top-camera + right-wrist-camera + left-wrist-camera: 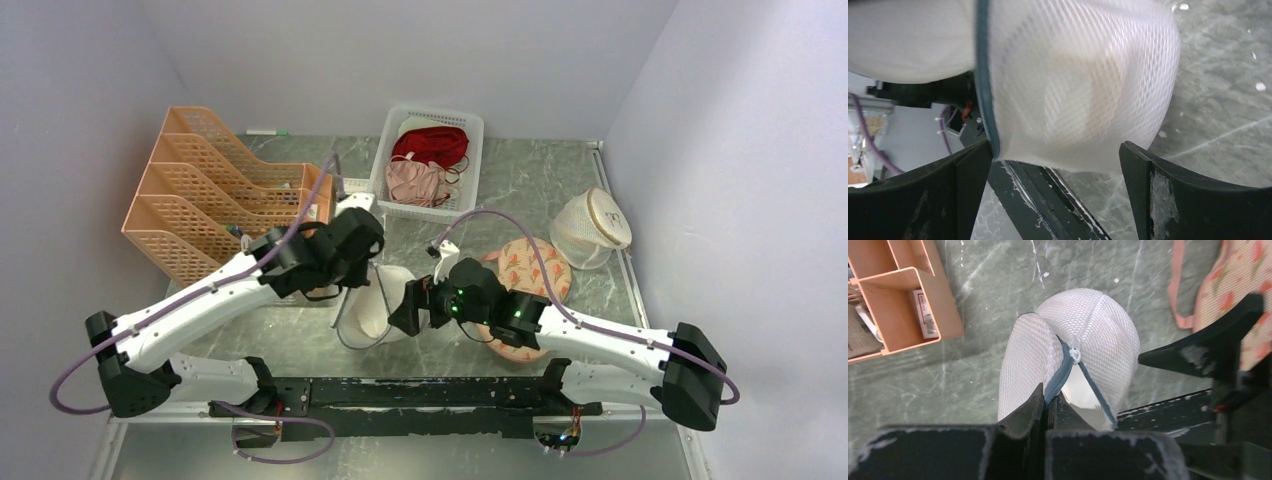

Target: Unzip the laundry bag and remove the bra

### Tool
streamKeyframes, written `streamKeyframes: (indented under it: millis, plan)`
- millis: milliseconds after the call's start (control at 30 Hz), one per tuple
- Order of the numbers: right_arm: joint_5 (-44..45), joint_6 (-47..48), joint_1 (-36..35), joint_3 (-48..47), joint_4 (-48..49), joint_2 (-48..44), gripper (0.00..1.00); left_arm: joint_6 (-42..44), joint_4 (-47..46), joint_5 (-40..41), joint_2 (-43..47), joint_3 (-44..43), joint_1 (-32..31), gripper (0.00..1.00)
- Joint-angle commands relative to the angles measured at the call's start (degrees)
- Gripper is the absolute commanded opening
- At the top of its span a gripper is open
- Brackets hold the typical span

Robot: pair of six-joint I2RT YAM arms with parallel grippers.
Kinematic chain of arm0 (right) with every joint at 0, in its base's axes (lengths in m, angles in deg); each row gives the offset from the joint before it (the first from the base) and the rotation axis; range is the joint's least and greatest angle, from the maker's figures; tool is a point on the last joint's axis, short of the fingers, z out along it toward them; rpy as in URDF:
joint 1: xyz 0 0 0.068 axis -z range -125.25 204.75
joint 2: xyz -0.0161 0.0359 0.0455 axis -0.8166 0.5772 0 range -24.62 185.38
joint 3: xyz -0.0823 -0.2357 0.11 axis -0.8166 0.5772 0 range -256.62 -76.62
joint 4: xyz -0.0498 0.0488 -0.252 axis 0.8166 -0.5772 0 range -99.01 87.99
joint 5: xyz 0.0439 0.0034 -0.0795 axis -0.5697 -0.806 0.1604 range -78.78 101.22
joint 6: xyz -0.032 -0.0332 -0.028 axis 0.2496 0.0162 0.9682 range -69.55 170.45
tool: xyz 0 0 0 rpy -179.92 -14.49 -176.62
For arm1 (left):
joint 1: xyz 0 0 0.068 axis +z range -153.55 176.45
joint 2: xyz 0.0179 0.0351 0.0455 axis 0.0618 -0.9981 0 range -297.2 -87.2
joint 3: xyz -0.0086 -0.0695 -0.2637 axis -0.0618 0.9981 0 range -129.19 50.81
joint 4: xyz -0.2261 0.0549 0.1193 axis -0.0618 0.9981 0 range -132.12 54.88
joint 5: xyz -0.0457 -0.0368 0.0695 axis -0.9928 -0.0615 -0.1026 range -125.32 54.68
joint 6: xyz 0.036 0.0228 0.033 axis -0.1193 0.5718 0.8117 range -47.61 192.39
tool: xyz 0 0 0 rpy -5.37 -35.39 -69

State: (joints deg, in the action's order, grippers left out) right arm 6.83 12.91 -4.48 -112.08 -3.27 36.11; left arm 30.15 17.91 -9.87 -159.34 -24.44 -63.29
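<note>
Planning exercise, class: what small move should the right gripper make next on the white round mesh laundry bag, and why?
Probably close the open right gripper on the free side of the dark blue-grey rim and hold the mouth open. The left gripper pinches the white round mesh laundry bag beside the zip, and the gap is already wide.

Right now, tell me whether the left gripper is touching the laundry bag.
Touching. The left wrist view shows the left gripper closed on the dark zipper rim of the laundry bag, with no gap between them.
</note>
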Motion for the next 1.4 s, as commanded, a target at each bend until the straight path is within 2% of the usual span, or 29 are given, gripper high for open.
streamKeyframes:
  millis: [0,100,233,300,467,567,767,933,1067,1133,1200,1267,1367]
  plan:
    - [7.2,-1.0,-1.8,-0.9,-5.0,1.2,1.00,0.8,-6.5,-11.0,4.1,1.0,5.0,0.07]
    - [9.3,-1.2,-1.8,-0.2,-5.9,2.2,0.96,0.3,-8.9,-15.1,6.1,2.8,6.9,0.07]
    - [18.3,-0.2,-1.2,-1.8,-11.1,3.2,0.91,1.0,-9.2,-20.1,7.0,3.4,8.3,0.07]
    - [20.8,2.3,0.9,-3.9,-13.4,3.4,0.83,1.2,-7.6,-21.7,7.0,3.2,8.5,0.07]
    - [14.3,10.6,11.7,-6.9,-14.9,4.0,0.46,0.4,-8.6,-28.5,10.3,6.7,9.0,0.07]
    - [12.9,13.7,14.2,-10.1,-18.9,5.0,0.28,-1.2,-8.8,-32.3,12.6,8.8,9.7,0.08]
    - [1.5,18.9,17.6,-18.1,-24.6,11.7,0.16,-2.1,-12.4,-43.8,15.9,17.1,12.8,0.09]
    - [0.1,21.1,19.1,-23.3,-25.6,18.9,0.07,2.7,-17.0,-51.6,14.6,24.6,21.7,0.09]
    - [-1.4,20.9,19.1,-25.9,-26.9,21.3,0.05,7.3,-21.7,-58.4,11.1,27.3,26.9,0.07]
    - [-2.9,19.6,19.1,-25.0,-26.3,20.0,0.10,9.3,-21.1,-56.5,9.2,26.8,27.6,0.08]
    - [-5.7,18.5,19.2,-23.9,-25.9,18.6,0.19,10.1,-18.9,-51.1,8.1,26.0,27.9,0.15]
    - [-7.6,17.6,19.2,-22.6,-25.4,17.2,0.24,8.7,-17.3,-43.9,9.8,26.7,27.9,0.28]
    - [-8.1,18.2,19.1,-20.7,-24.6,14.9,0.33,7.3,-18.6,-38.5,14.5,30.1,28.0,0.44]
